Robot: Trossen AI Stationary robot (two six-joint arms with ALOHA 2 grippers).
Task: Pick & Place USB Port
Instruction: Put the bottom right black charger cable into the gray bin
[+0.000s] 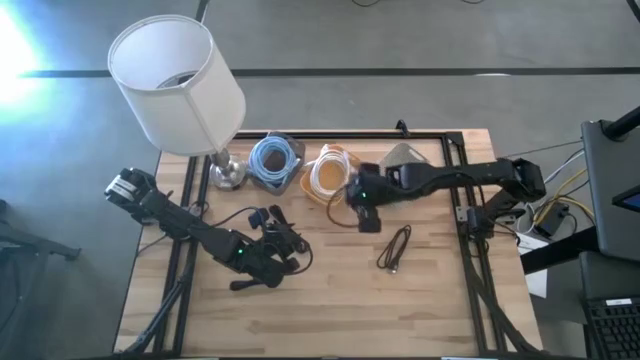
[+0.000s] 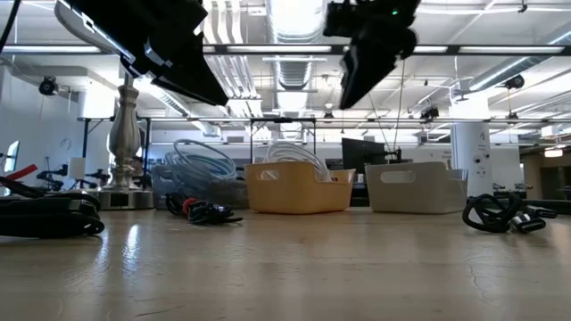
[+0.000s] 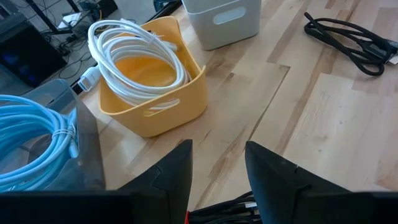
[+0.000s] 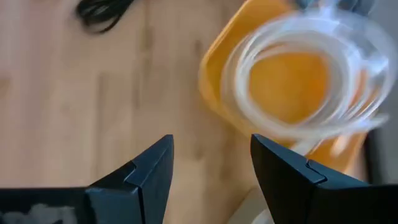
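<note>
A loose black cable (image 1: 395, 247) lies on the wood, also visible in the left wrist view (image 3: 354, 40) and low view (image 2: 500, 214). A tangle of black cables (image 1: 277, 228) lies near the table's left, with a red-marked part (image 3: 221, 210) just below my left fingers. My left gripper (image 1: 268, 255) hovers over that tangle, open (image 3: 217, 177). My right gripper (image 1: 366, 212) hangs raised beside the yellow bin (image 1: 330, 172), open (image 4: 211, 168) and empty. That bin holds a coiled white cable (image 3: 137, 53).
A table lamp (image 1: 180, 85) stands at the far left. Along the far edge sit a dark bin with a blue cable (image 1: 272, 160), the yellow bin and a white bin (image 1: 405, 156). Bare wood (image 1: 330, 310) stretches along the near edge.
</note>
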